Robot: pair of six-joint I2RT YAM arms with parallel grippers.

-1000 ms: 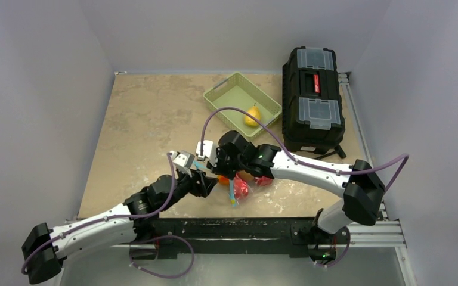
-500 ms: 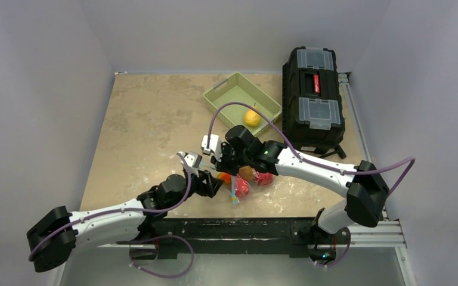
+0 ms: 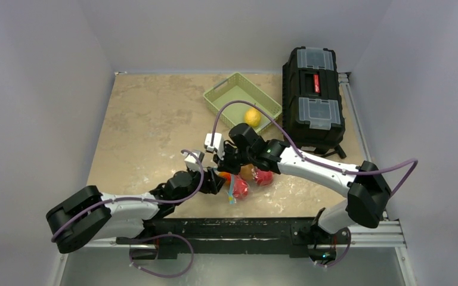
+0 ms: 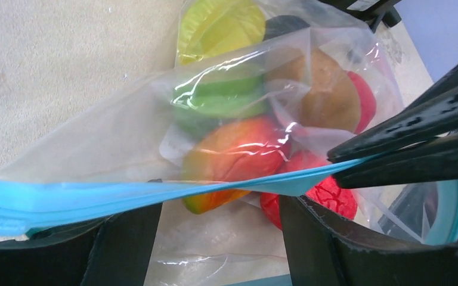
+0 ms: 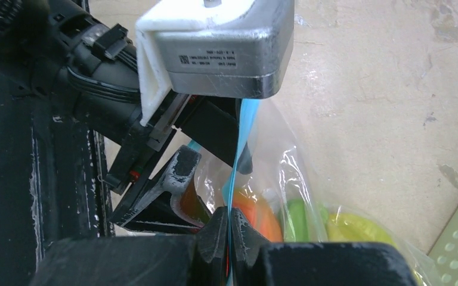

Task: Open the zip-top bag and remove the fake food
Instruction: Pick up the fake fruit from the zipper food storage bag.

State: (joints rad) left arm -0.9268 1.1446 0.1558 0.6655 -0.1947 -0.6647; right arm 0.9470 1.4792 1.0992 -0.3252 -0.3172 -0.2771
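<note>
The zip-top bag (image 3: 239, 186) lies on the table (image 3: 143, 131) close to its near edge, about midway along that edge, with both arms bent in over it. The fake food (image 3: 241, 188) is inside it. Through the clear film the left wrist view shows a yellow piece (image 4: 217, 27), a green piece (image 4: 226, 98), a tan-brown piece (image 4: 325, 89), an orange-red piece (image 4: 238, 152), a rough red piece (image 4: 325, 193) and a dark piece (image 4: 286, 24), all crowded together and touching.

The right gripper (image 3: 226, 165) has its jaws closed on the teal zip strip (image 4: 95, 199). In the right wrist view the strip (image 5: 244, 137) runs up out of the pinched fingertips as a thin taut blue line, and that lip of the bag is raised off the table.

The left gripper (image 3: 214, 182) sits low at the bag's mouth on the side toward the left edge of the table. Its jaws stand wide apart and clamp nothing. The raised strip crosses just beyond its black fingers (image 4: 125, 250), and loose film and the orange-red piece show in the gap between them.

Toward the far edge, right of the middle, stands a pale green basket (image 3: 226, 89) holding one yellow fruit (image 3: 251, 117). A black toolbox (image 3: 313, 98) stands just beside it along the right edge.
</note>
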